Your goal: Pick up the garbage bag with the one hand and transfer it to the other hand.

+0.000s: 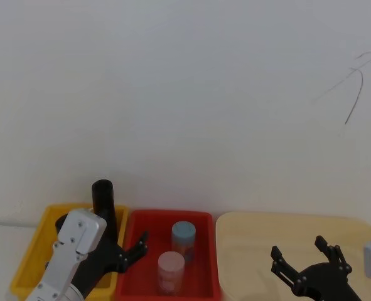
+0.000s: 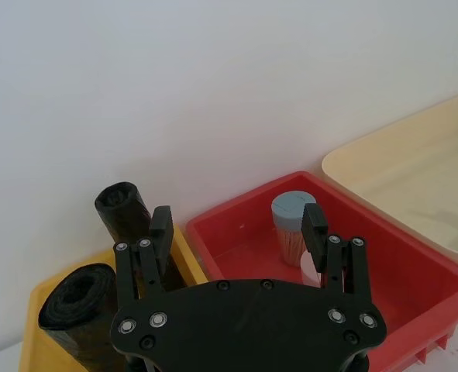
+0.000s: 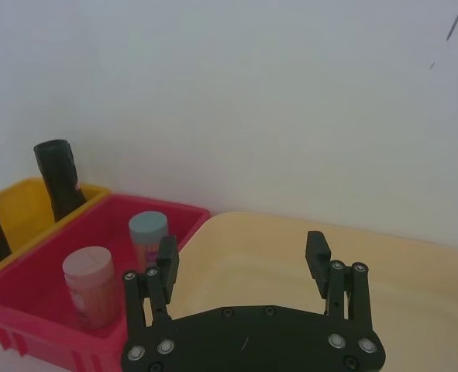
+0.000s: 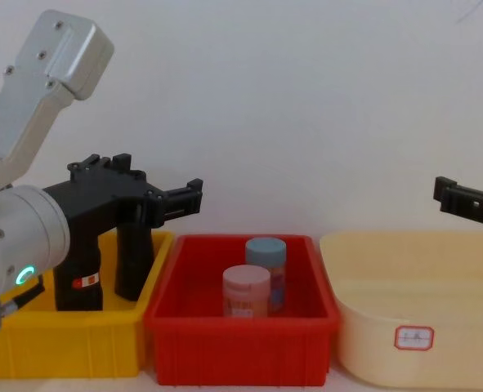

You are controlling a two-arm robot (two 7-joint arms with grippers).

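The left claw (image 2: 238,225) hung wide open and empty above the yellow bin's (image 4: 61,347) right edge. The garbage bag (image 2: 77,306) stood nearer that bin's front edge, with the slimmer roll (image 2: 122,211) behind it. From there I feared it would grab the wrong roll. The right claw (image 3: 241,248) hung open and empty.

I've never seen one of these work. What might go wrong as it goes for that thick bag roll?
1. The garbage bag stands close beside a slimmer black roll in the yellow bin. The open left gripper, hovering near them, might close on the wrong one.
2. The bag looks glossy, so it may slip during the handover to the right gripper, which hovers open over the beige tub.
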